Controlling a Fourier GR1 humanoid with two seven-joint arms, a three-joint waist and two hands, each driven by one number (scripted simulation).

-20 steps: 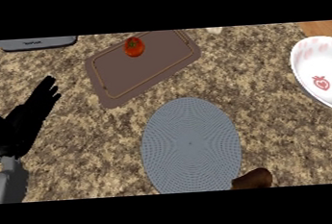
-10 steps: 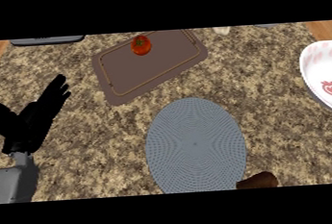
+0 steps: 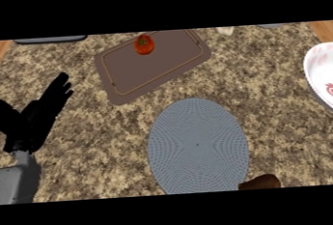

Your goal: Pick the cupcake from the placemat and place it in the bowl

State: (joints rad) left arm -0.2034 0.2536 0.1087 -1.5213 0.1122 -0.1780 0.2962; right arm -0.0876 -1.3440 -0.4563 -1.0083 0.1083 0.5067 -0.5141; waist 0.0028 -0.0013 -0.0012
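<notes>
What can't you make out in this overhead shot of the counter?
- Cupcake: mostly cut off by the head view's lower edge.
- Bowl: right part cut off by the right edge.
- Right hand: outside the view.
- Small pale thing at the top edge: cut off, unidentifiable.

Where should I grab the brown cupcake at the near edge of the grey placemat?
Only the top of the brown cupcake shows, at the near right edge of the oval grey placemat. Judging from that, curl the fingers round its sides, coming from above; its lower part is out of view.
</notes>
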